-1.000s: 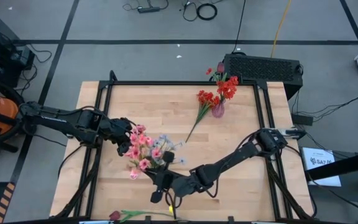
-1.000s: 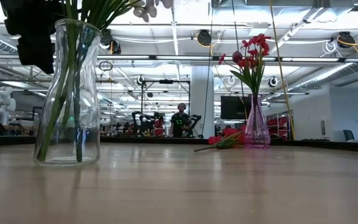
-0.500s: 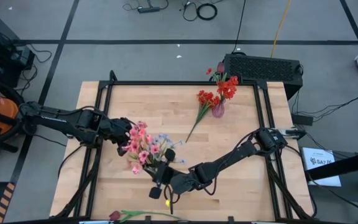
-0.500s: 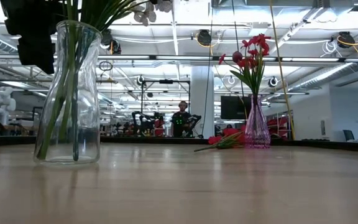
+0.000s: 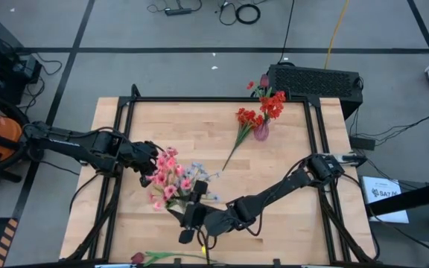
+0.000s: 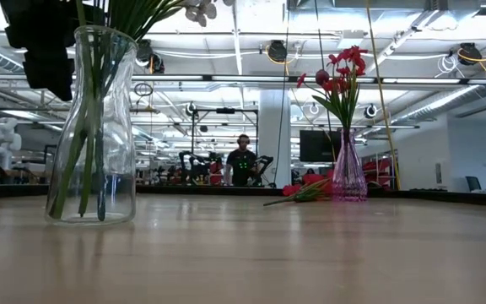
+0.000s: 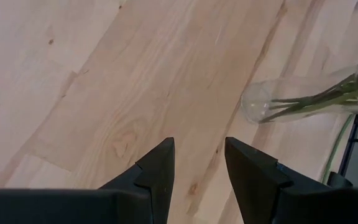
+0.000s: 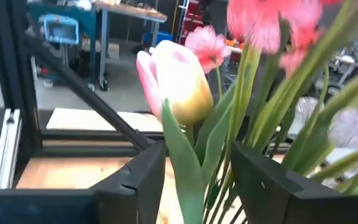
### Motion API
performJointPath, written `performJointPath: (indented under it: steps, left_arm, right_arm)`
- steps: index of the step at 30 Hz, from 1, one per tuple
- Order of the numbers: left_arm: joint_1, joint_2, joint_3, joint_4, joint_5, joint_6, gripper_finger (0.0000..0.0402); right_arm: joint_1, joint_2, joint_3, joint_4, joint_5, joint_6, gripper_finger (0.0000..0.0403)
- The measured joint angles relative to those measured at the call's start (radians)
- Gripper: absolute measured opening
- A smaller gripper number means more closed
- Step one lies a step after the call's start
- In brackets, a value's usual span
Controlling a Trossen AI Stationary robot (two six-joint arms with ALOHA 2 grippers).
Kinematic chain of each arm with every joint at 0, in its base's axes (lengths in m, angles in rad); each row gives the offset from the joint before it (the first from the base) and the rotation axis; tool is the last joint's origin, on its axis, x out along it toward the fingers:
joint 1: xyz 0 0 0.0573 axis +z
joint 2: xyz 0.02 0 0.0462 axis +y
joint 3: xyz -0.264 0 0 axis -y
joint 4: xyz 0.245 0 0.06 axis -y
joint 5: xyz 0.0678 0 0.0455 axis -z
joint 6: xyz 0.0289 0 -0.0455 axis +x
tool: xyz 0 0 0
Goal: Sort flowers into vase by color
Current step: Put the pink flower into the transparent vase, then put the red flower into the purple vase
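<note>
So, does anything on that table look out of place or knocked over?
Two flowers lie flat instead of standing in a vase: a red spray beside the purple vase, and a red bud at the table's near edge. In the clear vase, pale blue blossoms share space with pink ones, so colours look mixed there.

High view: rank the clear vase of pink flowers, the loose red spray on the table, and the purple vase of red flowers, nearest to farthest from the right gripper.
Measured from the right gripper, near the table's front edge:
1. Clear vase of pink flowers, just beyond the gripper, front-left of centre.
2. Loose red spray, lying mid-table toward the back.
3. Purple vase of red flowers, right beside that spray, slightly farther.
</note>
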Motion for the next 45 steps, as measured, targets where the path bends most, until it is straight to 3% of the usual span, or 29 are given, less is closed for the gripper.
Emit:
performJointPath:
  steps: [10, 18, 30, 40, 45]
  left_arm:
    - [0.000, -0.006, 0.000, -0.083, 0.001, 0.000, 0.0148]
    - [0.000, -0.036, 0.000, -0.164, 0.001, 0.022, 0.0148]
    - [0.000, -0.071, 0.000, -0.235, 0.000, 0.018, 0.0148]
    - [0.000, -0.074, 0.000, -0.234, 0.000, 0.004, 0.0148]
    - [0.000, -0.074, 0.000, -0.233, -0.001, -0.037, 0.0148]
  right_arm:
    - [0.030, 0.000, 0.196, -0.339, 0.006, 0.072, 0.0168]
    - [0.077, 0.000, 0.333, -0.671, -0.011, 0.380, 0.0149]
    - [0.090, 0.075, 0.336, -0.676, -0.333, 0.586, 0.0118]
    - [0.106, 0.112, 0.337, -0.656, -0.483, 0.661, 0.0070]
    - [0.135, 0.160, 0.420, -0.647, -0.506, 0.658, 0.0026]
